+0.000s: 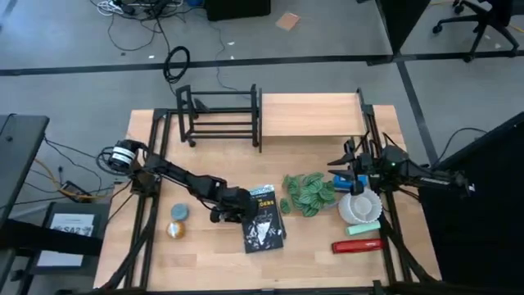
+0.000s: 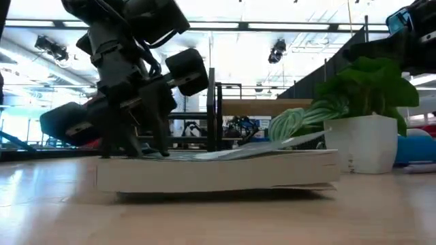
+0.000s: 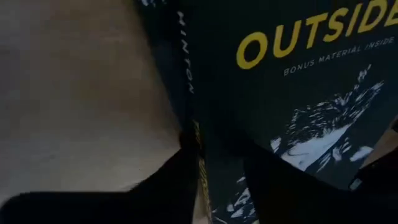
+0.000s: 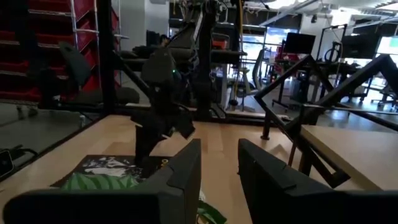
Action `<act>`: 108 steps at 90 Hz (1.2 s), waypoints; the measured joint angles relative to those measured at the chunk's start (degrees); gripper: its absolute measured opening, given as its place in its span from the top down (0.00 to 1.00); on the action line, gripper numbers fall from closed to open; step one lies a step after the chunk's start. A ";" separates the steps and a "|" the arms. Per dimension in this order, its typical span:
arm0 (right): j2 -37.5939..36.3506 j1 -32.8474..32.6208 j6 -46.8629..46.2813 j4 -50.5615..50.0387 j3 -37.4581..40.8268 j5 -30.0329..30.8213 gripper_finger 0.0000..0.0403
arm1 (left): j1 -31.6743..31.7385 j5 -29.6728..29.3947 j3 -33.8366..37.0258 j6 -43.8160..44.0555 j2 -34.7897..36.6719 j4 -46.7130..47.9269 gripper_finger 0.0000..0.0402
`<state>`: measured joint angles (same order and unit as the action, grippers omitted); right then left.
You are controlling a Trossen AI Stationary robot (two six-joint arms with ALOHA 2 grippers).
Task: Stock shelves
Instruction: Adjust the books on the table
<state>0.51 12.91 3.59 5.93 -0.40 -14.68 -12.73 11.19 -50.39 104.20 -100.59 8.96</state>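
A robotics lab is seen: cables (image 1: pixel 139 16) strewn across grey floor, red storage racks (image 4: pixel 59 37), monitors (image 4: pixel 300 42) glimpsed beyond.

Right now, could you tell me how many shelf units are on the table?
2. The black metal-bar rack stands at the table's far edge on the left arm's side; the light wooden board on black legs sits right beside it towards the right arm. Neither holds anything visible.

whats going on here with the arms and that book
The left gripper is down at the spine edge of a dark paperback book lying flat on the table, its fingers straddling that edge. The right gripper waits, open, above the white potted plant. The black rack and wooden shelf hold nothing yet.
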 joint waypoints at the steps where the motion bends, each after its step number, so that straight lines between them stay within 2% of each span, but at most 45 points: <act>1: 0.00 0.01 0.01 0.00 0.00 0.00 0.81 | -0.05 -0.04 0.00 0.00 0.07 0.04 0.89; 13: 0.00 0.02 0.00 0.00 0.02 0.01 0.81 | -0.53 -1.56 -1.23 -0.43 2.73 5.83 0.99; 34: 0.00 0.00 -0.01 0.00 0.01 0.00 0.81 | -0.85 -5.85 -7.03 -5.28 7.02 33.49 1.00; 40: 0.00 0.01 0.00 0.04 0.00 0.01 0.81 | -0.85 -6.24 -8.65 -6.71 7.94 35.88 1.00; 52: 0.00 -0.01 0.00 0.26 0.00 0.01 0.81 | -0.98 -4.61 -9.66 -9.50 8.54 34.69 0.99; 64: -0.01 -0.01 -0.01 0.33 0.01 0.00 0.81 | -1.21 -0.86 -9.72 -9.56 8.94 34.21 0.87; 88: 0.00 0.00 -0.01 0.74 0.00 0.01 0.81 | -2.33 6.12 -9.39 -10.86 9.46 36.06 0.46; 95: 0.00 -0.01 -0.01 0.90 0.00 0.00 0.81 | -2.78 7.48 -8.11 -11.29 9.46 35.83 0.44; 108: -0.01 0.00 -0.01 0.92 0.01 0.00 0.81 | -3.61 8.54 -4.87 -11.34 9.46 33.88 0.47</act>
<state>0.51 12.92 3.57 6.85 -0.39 -14.68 -16.34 19.72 -55.26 92.86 -91.13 42.83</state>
